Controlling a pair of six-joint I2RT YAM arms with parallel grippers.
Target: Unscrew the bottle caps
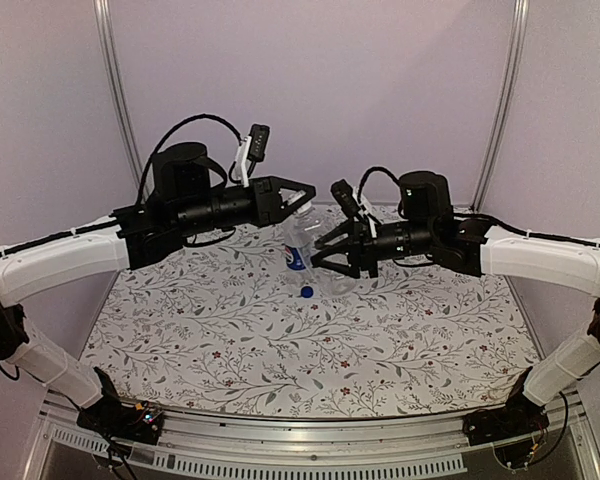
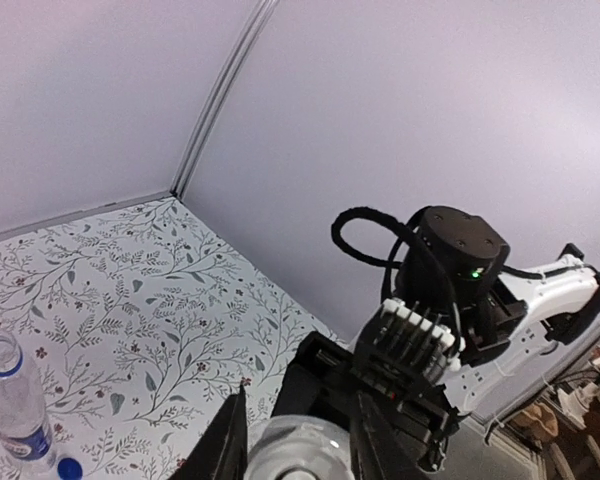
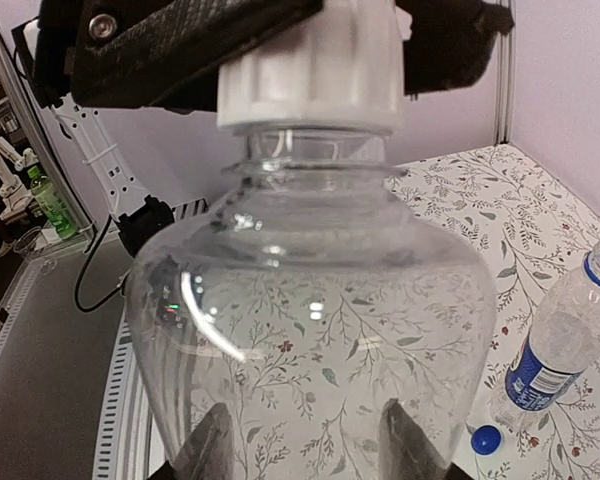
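Note:
The shorter clear bottle (image 3: 310,300) is held off the table between both grippers. My right gripper (image 3: 305,450) is shut on its body, fingers on either side. My left gripper (image 2: 300,440) is shut on its whitish cap (image 3: 310,70), which sits on the bottle's neck. In the top view the left gripper (image 1: 302,205) is above and left of the right gripper (image 1: 330,262). The taller labelled bottle (image 1: 298,252) stands open on the table behind them. Its blue cap (image 1: 307,292) lies loose beside it. That cap also shows in the wrist views (image 3: 485,440) (image 2: 70,467).
The table has a floral cloth (image 1: 280,350). Plain walls with metal corner posts (image 1: 115,90) close the back and sides. The labelled bottle (image 3: 560,340) stands close to the left of the held bottle in the top view.

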